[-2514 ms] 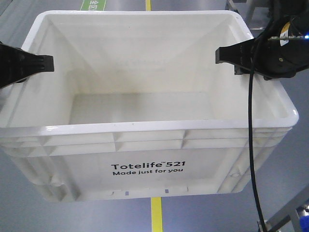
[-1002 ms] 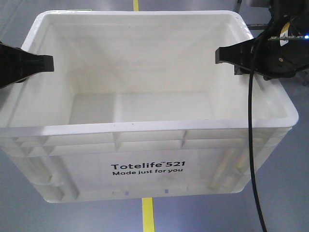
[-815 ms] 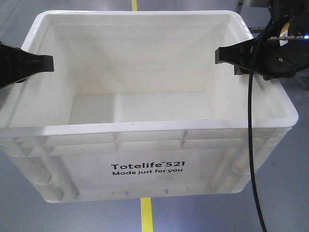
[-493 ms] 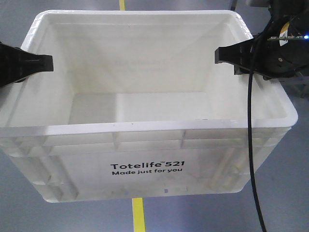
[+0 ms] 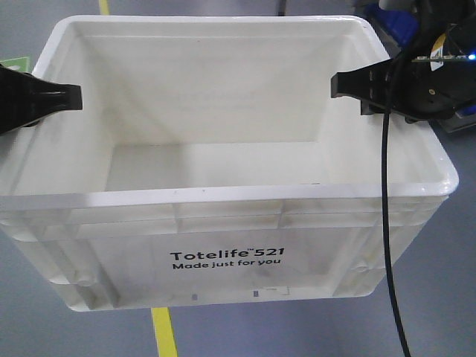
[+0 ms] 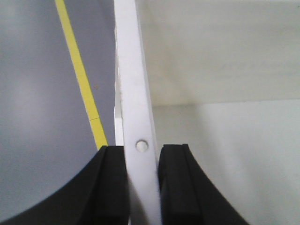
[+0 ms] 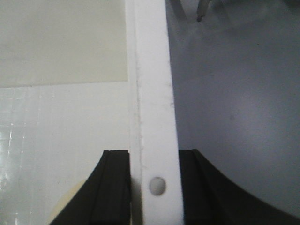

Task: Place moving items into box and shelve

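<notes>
Nearest, in the lower centre of the front view, the box [image 5: 223,260] shows its printed front wall; it hangs above the grey floor [image 5: 446,297], with a yellow line [image 5: 163,335] passing beneath it at the bottom edge, so I judge it is lifted for the trip to a shelf; a black cable [image 5: 387,223] droops across its right corner. Midway back, the left gripper [image 5: 71,97] at the left edge and the right gripper [image 5: 342,83] at the upper right each pinch a side wall, one finger inside and one outside; both wrist views show the fingers pressed tight on the white plastic, an opposed hold that should carry the load level. The toys are not plainly visible; the front wall hides the nearest part of the box's inside; a pale yellowish curve [image 7: 63,211] peeks at the lower left of the right wrist view, and I cannot tell what it is. Farthest, at the upper right, something blue [image 5: 394,16] stands beyond the back wall.
</notes>
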Tool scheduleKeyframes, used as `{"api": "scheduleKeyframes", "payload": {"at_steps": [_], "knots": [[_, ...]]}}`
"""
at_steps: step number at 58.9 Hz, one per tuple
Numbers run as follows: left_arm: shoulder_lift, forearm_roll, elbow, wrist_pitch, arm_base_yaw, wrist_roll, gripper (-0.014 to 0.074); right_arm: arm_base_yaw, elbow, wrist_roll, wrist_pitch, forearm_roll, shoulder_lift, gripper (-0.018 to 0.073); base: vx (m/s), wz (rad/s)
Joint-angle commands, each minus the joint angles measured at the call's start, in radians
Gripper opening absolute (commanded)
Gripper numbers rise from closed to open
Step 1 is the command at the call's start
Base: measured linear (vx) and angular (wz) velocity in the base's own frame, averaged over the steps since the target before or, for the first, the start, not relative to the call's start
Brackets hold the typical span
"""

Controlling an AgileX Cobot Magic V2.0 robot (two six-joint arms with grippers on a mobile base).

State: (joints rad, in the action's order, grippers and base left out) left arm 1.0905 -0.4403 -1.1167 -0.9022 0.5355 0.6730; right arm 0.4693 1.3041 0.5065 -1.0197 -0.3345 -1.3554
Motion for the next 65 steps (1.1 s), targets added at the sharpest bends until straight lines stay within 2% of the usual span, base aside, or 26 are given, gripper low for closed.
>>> {"api": "scheduleKeyframes", "payload": {"at_steps": [1,65], "knots": [[-0.032,-0.061,-0.043,0.127,0.008,-0.005,-0.0024,0.000,0.038,-0.019,0.086,-0.083,0.044,-0.0015,0.24,-0.55],[-0.032,-0.061,-0.043,0.127,0.008,-0.005,-0.0022,0.000,0.038,-0.019,0.084,-0.083,0.044,-0.0015,0.21,-0.58]]}}
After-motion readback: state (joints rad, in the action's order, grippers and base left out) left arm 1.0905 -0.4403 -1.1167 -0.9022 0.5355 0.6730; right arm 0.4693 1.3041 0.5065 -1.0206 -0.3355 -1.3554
